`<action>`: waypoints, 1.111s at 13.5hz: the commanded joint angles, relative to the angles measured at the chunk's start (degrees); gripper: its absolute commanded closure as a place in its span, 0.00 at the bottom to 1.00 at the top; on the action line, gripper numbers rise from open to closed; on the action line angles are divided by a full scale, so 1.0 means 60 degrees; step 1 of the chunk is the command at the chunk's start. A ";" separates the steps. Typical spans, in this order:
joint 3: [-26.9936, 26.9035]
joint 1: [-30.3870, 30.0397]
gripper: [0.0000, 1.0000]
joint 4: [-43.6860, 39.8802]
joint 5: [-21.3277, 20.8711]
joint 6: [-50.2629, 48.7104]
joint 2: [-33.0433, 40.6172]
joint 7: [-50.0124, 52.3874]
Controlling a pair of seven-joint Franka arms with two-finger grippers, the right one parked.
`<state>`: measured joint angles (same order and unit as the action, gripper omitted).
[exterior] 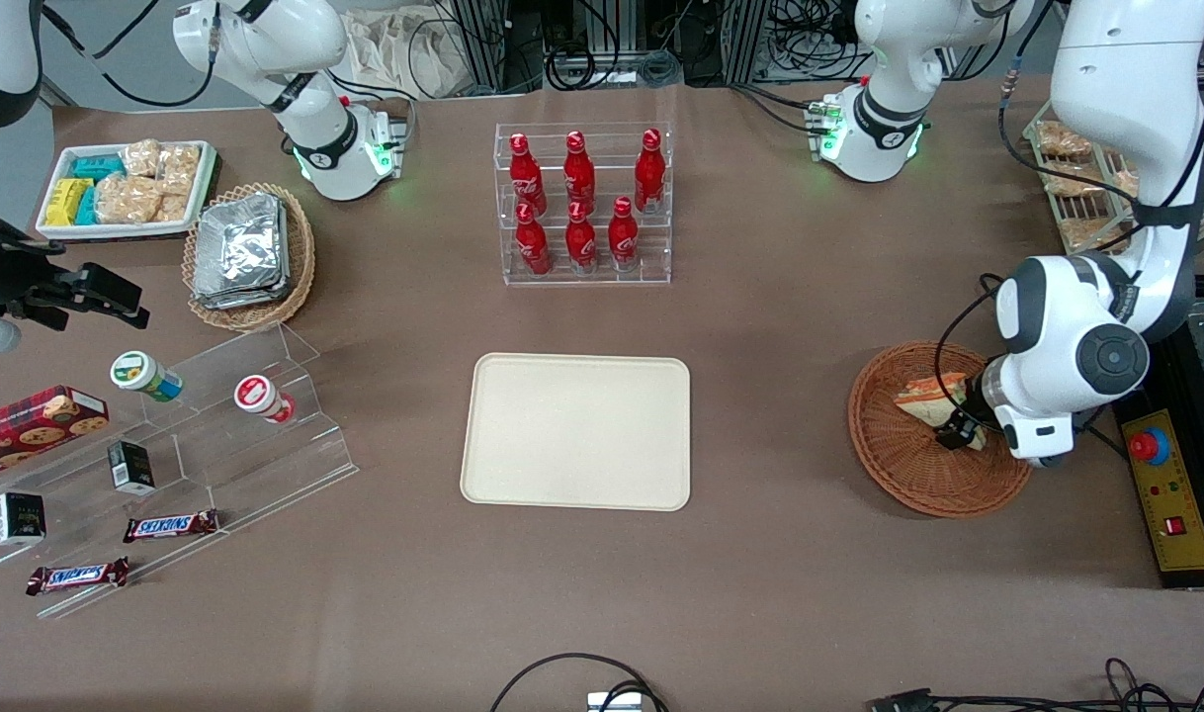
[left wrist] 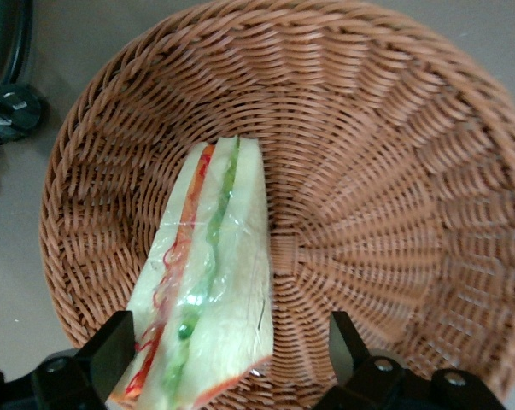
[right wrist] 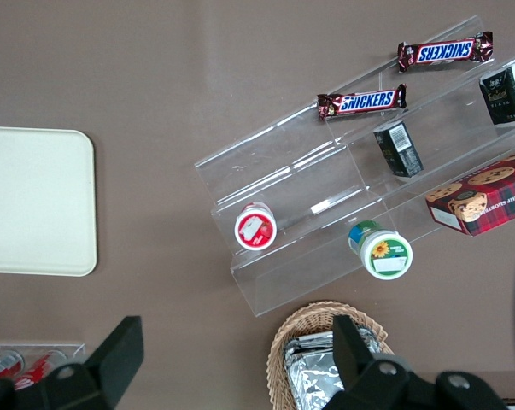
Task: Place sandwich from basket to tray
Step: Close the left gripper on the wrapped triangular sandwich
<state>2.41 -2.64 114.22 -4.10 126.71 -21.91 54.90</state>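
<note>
Item one, the tray (exterior: 576, 432): you see it flat and bare at the middle of the table, its long side facing the front camera, toward the parked arm's end from the basket and well apart from it; it looks set there as the open landing place for the load. Item two, the basket (exterior: 899, 465): it sits toward the working arm's end of the table, round and shallow, its low wall letting a claw come in from above. Item three, the sandwich (left wrist: 207, 282): it lies in the basket, cut face up with the orange and green layers showing, one end near the basket's middle and the other toward the rim. Item four, the gripper (left wrist: 225, 342): it hangs directly over the sandwich inside the basket, fingers (left wrist: 112, 342) spread wide, one on either side of the wedge and not yet pressing the wrap. You would judge this the approach before the squeeze, the spread chosen to straddle the bread's full width.
</note>
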 commanded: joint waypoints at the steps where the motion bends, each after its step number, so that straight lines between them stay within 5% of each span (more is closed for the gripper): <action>1: -0.0094 0.0000 0.00 -0.0140 -0.0122 -0.0082 -0.0288 0.0195; 6: -0.0095 -0.0014 0.00 -0.1882 -0.0122 -0.2643 -0.0375 0.0181; 15: -0.0226 -0.0014 0.01 -0.1502 -0.0078 -0.2340 -0.1357 0.0312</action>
<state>1.08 -2.65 105.83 -4.23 112.21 -29.90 55.59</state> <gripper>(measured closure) 0.000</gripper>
